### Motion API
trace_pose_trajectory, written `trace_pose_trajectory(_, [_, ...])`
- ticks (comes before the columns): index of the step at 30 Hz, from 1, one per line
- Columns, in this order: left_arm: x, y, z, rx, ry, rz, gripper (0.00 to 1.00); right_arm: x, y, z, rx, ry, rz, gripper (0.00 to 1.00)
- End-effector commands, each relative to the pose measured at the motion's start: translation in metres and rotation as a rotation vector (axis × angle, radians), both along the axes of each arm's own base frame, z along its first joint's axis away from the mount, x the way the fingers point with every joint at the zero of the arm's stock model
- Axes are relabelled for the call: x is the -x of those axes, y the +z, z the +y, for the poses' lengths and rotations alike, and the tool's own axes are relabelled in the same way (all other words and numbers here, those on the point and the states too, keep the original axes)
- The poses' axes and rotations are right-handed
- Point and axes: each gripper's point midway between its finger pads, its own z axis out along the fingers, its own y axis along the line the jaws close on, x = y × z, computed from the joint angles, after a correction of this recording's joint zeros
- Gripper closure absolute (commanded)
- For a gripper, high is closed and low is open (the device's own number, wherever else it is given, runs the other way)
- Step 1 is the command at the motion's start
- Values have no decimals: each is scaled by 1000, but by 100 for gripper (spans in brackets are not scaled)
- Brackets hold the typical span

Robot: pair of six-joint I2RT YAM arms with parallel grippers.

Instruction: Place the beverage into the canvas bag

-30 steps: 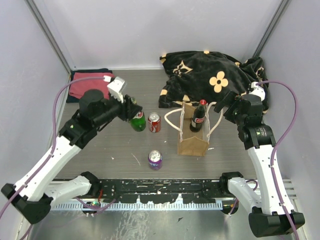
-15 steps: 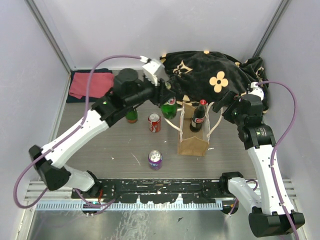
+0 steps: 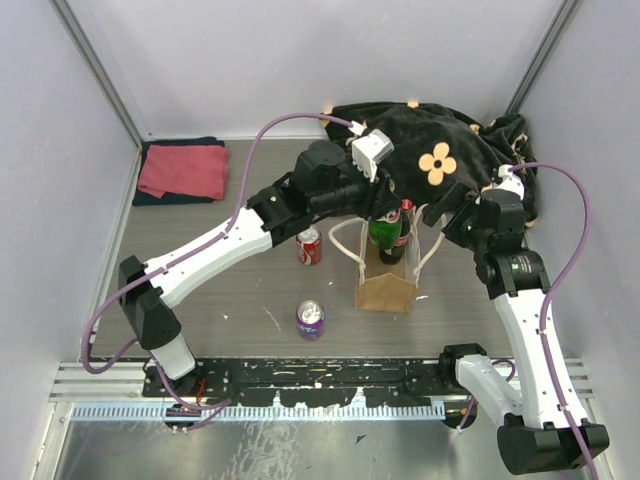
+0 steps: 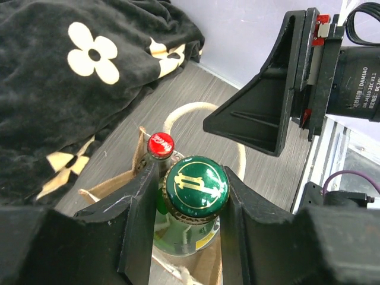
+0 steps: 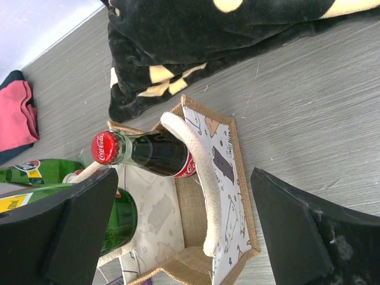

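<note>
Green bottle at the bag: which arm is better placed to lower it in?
Left. The left hand is shut on the green bottle at the mouth of the canvas bag, beside the cola bottle inside. The right hand is open beside the bag, holding nothing.

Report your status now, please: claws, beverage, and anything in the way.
Left claw shut on green bottle, at canvas bag mouth. Right claw open beside bag. Cola bottle already inside, close alongside.

Our arms are white links between black joints, with black wedge jaws. A purple cable loops out at three o'clock. One wrist carries a white camera; a motor reads DAMIAO.
</note>
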Motion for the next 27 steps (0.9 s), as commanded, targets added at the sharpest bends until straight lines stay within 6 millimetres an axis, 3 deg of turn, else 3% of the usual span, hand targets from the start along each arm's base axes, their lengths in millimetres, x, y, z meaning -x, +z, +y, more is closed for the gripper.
trace_pose_trajectory(1, [4, 66, -19, 187, -35, -123, 100, -5, 9, 2, 7, 22, -56, 0])
trace_pose_trajectory(15, [-10, -19, -27, 52, -4, -81, 100, -8, -2, 5, 6, 46, -38, 0])
trace_pose_trajectory(19, [-16, -43, -26, 20, 14, -87, 100, -9, 3, 3, 20, 41, -37, 0])
trace_pose_trajectory(27, [-43, -70, -27, 3, 64, -97, 100, -12, 11, 2, 31, 36, -31, 0])
